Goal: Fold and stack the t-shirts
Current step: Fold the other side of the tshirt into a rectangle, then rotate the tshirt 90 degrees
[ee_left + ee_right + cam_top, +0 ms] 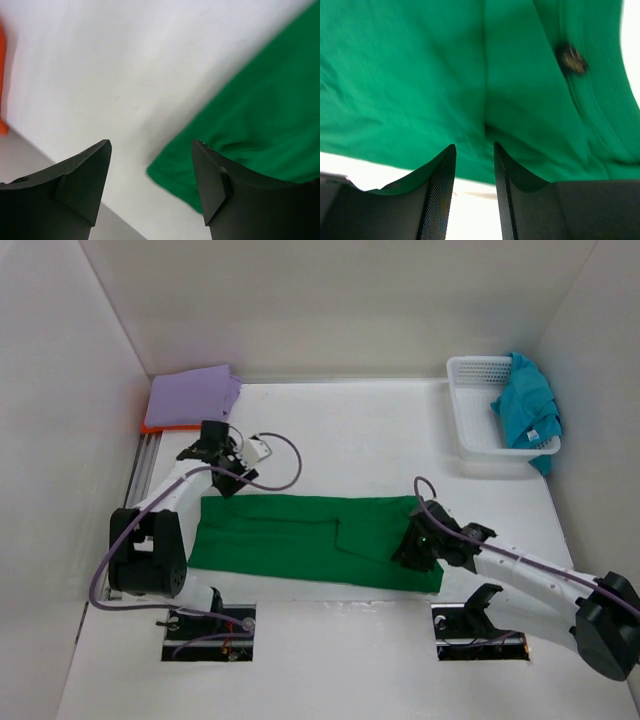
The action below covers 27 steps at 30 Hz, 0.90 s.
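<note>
A green t-shirt (300, 535) lies folded into a long band across the middle of the table. My left gripper (206, 448) hovers open just beyond its far left corner. In the left wrist view that corner of the green t-shirt (250, 120) shows by the right finger, and nothing sits between the fingers (85, 175) of the left gripper (152, 150). My right gripper (412, 548) rests at the shirt's right end. It (474, 150) stands open over the green t-shirt (445, 75) near its edge, gripping nothing. A folded purple t-shirt (193, 395) lies on an orange t-shirt (152, 427) at the back left. A teal t-shirt (525, 410) hangs in the basket.
The white mesh basket (468, 410) stands at the back right against the wall. White walls close in the table on the left, back and right. A metal rail (140, 465) runs along the left edge. A sliver of the orange t-shirt (2, 85) shows in the left wrist view.
</note>
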{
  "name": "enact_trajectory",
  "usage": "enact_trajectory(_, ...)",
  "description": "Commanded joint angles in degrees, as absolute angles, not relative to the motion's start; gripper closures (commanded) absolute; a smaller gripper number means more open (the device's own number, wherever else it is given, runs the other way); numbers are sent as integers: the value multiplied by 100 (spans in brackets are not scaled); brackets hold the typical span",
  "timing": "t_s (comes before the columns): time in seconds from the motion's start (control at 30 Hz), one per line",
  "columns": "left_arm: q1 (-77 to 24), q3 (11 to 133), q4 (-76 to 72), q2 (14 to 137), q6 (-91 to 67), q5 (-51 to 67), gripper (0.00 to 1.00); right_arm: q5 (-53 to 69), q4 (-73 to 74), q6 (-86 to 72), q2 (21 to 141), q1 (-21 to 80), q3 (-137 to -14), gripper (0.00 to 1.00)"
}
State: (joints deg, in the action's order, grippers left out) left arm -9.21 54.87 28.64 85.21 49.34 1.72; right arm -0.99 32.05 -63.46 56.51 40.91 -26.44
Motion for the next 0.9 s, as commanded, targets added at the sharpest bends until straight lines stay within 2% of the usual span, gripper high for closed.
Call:
enact_trajectory(0.0,-252,5862,2365,8735,4772,44,36,-220,2426,-6390,5967,3933,-2760,59)
enact_trajectory(0.13,320,5897,2162,9201,4878,-52,36,-193,2277,-6258,6336,3845,-2795,60)
enact_trajectory(0.17,451,5915,2171,9350,4948,-88,36,-150,2250,-6223,6398,3845,-2812,64)
enact_trajectory(0.3,734,5959,2329,9764,5176,-45,39,-61,2495,-6205,6355,3854,-2865,94)
enact_trajectory(0.33,751,5959,2364,9773,5194,52,39,-122,2705,-6240,6172,3880,-2857,98)
enact_trajectory(0.43,778,5968,2522,9660,5256,482,37,-342,3267,-6328,5636,3871,-2830,100)
enact_trajectory(0.53,769,6046,2522,9825,5265,493,37,-448,3691,-6372,5257,3836,-2760,100)
enact_trajectory(0.67,760,6336,2523,10370,5195,142,44,-246,3595,-6381,5378,3836,-2593,93)
enact_trajectory(0.73,778,6529,2426,10546,5063,-8,45,-237,3595,-6363,5484,3845,-2575,85)
enact_trajectory(0.8,813,6749,2443,10530,4861,0,45,-246,3673,-6276,5441,3793,-2593,69)
enact_trajectory(0.87,822,6890,2522,10302,4764,166,44,-307,3892,-6127,5239,3687,-2759,64)
